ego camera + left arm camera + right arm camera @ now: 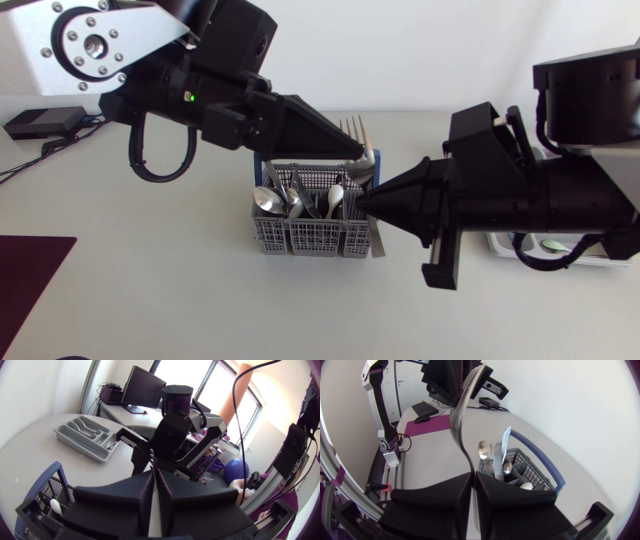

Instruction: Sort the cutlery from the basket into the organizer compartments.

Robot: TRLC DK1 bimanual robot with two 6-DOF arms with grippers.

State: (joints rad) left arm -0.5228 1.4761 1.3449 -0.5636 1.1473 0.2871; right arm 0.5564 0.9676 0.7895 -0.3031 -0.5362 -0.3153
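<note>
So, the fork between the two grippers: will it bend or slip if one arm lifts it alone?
The fork looks like polished metal, so it is probably stiff and should not bend. Its shiny, narrow handle seems slippery; held only at that thin part by the right gripper, it may pivot. It looks light for its length.

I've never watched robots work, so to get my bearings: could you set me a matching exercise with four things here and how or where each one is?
Things:
1. fork
2. spoons
3. basket
4. organizer

Descriptions:
A. has a blue handle
B. stand bowls-up in the basket
C. flat tray with compartments, away from the basket
D. pinched by the left gripper and the right gripper

Pairs: 1-D, 2-B, 3-A, 4-C.
</note>
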